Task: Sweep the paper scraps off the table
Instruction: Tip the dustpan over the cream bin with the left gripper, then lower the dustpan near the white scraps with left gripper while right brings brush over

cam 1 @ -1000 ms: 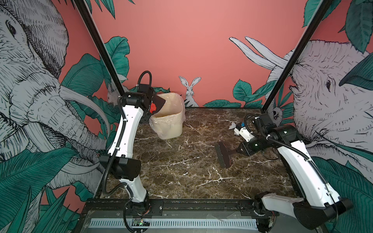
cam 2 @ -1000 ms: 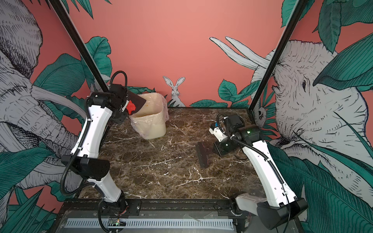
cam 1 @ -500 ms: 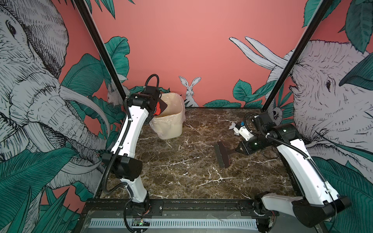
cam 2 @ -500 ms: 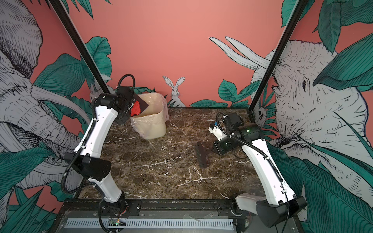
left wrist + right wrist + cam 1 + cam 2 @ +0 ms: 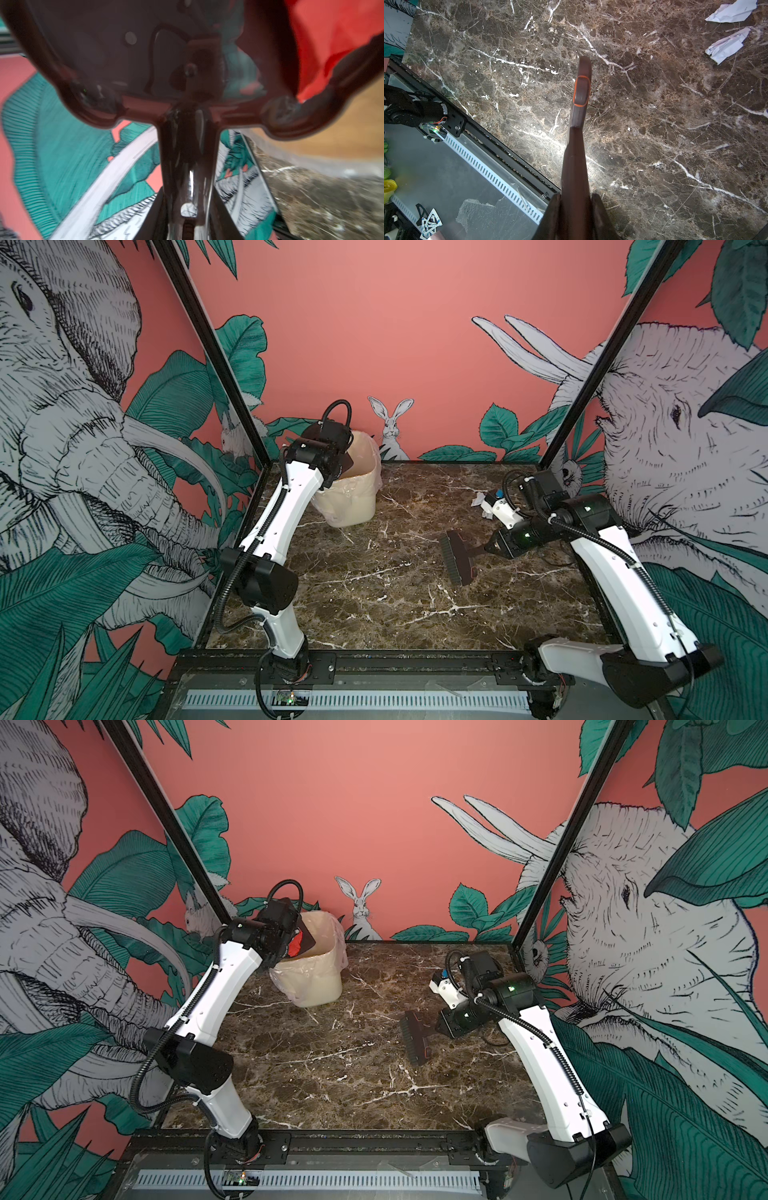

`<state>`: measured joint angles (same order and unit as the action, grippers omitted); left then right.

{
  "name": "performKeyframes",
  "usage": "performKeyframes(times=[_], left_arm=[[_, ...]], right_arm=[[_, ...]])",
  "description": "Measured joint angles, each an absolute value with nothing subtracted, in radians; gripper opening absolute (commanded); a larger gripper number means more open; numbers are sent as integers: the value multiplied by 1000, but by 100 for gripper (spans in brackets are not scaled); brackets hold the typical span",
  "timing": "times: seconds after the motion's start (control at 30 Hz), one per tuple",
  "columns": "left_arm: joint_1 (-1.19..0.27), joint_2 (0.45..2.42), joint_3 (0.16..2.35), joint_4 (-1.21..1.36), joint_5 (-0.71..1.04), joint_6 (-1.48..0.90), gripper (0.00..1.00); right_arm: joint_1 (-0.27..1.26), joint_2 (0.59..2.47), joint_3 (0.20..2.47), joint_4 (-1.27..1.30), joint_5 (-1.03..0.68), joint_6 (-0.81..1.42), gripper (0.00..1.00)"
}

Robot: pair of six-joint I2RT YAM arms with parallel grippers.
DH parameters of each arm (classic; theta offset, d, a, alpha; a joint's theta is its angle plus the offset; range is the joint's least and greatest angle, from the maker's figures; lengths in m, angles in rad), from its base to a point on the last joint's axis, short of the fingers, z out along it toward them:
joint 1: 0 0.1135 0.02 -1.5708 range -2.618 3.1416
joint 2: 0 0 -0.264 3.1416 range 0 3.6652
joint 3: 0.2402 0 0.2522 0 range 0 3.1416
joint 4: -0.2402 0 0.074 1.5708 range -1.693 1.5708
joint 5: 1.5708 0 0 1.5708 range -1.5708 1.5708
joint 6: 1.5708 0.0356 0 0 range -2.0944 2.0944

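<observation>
Coral-pink mural walls (image 5: pixel 374 323), elephants (image 5: pixel 62 427), rabbit (image 5: pixel 391 427), green leaves (image 5: pixel 243 352), black posts (image 5: pixel 208 344).

Table (image 5: pixel 374 605): dark brown marble-look top, white veins, black frame edge. Cream bin (image 5: pixel 353 506) with clear liner (image 5: pixel 374 472) stands upright on top, at far left corner. Two white crumpled paper scraps (image 5: pixel 726 45) lie close together, well apart from bin, toward far right side.
</observation>
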<state>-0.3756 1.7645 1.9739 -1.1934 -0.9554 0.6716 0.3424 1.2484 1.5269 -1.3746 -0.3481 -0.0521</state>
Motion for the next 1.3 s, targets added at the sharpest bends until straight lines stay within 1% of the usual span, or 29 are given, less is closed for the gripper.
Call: performKeyframes(times=[0.23,0.33,0.5,0.67,0.83,0.97,1.17,1.3], left_arm=[[-449,1688,1718,-834,-1080,1010,0],[-467,1674,1683,-728,-1104,1115,0],[-467,1644,1667,-627,-1132,1196,0],[-465,1622,1665,-596,-1142,1216,0],[-464,1618,1700,-643,-1126,1146,0],[-464,1617,1800,-725,-1102,1037,0],[-487,1617,2002,-930,-1010,806,0],[-570,1614,2111,-1053,-924,639,0]], right_arm=[[342,1248,1527,-1375,-348,-52,0],[342,1248,1527,-1375,-348,-52,0],[342,1248,1527,-1375,-348,-52,0],[342,1248,1527,-1374,-348,-52,0],[342,1248,1527,-1374,-328,-51,0],[342,1248,1527,-1374,-294,-48,0],[342,1265,1549,-1374,-167,-57,0],[342,1289,1553,-1371,-58,-72,0]])
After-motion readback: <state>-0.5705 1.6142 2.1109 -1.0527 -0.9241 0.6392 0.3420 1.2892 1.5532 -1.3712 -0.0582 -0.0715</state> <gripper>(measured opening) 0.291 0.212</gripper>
